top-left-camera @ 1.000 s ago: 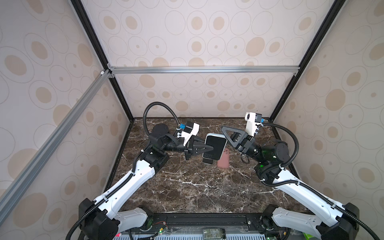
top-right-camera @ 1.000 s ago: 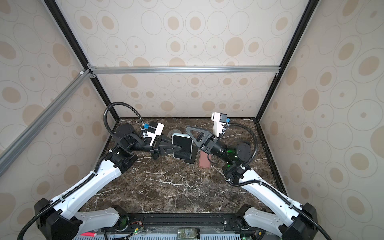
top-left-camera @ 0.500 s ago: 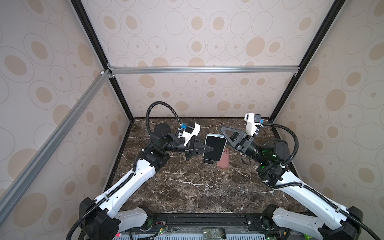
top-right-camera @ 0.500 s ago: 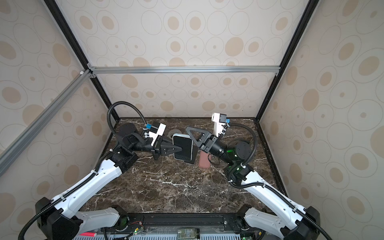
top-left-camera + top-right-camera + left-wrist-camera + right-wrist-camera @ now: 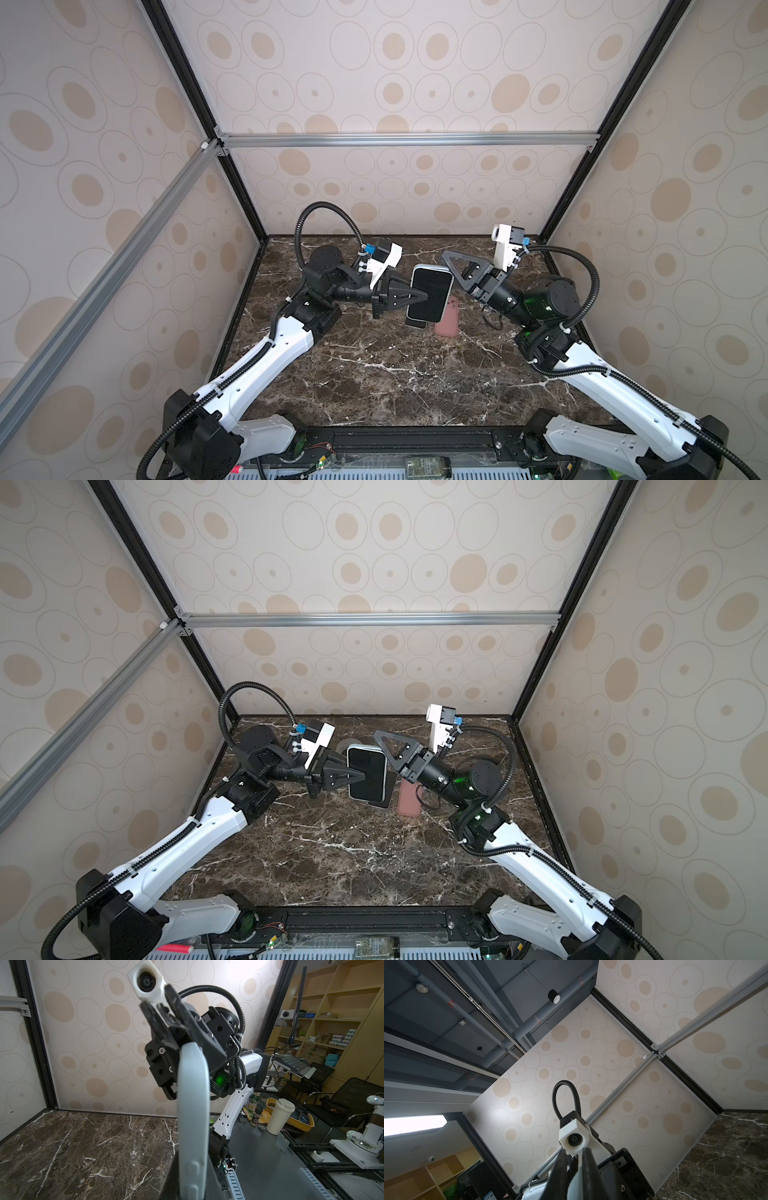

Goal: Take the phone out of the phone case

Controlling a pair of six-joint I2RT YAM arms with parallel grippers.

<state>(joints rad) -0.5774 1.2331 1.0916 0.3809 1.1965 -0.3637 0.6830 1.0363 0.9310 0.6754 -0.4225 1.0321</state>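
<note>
- My left gripper (image 5: 426, 296) is clamped on the phone (image 5: 435, 305), one finger over the dark screen and the other behind it. It holds the long side nearest my left arm, about halfway along.
- The phone hangs in the air above the table (image 5: 374, 365), upright and screen to the front, with its long axis running roughly up and down.
- In the left wrist view I see the phone edge-on: a pale blue rim with raised buttons. I cannot tell whether that rim is the phone's own body or a cover.
- My right gripper (image 5: 448, 261) reaches in from the other side and meets the phone at its upper corner, on the side toward my right arm.
- In the right wrist view its fingers (image 5: 588, 1167) stand close together with a narrow gap, and a pale strip sits between them near their roots. They look closed on the rim there, so both grippers have the phone.
- The pink case (image 5: 448, 320) lies flat on the table, apart from the phone and lower than it, on the right-arm side. One round cut-out shows near its far end.
- In a top view the phone's edge overlaps the case; in both top views the case lies clear of my grippers.
- A dark rounded patch (image 5: 415, 323) lies on the table under the phone's lower end. I cannot tell whether it is a shadow or an object.
</note>
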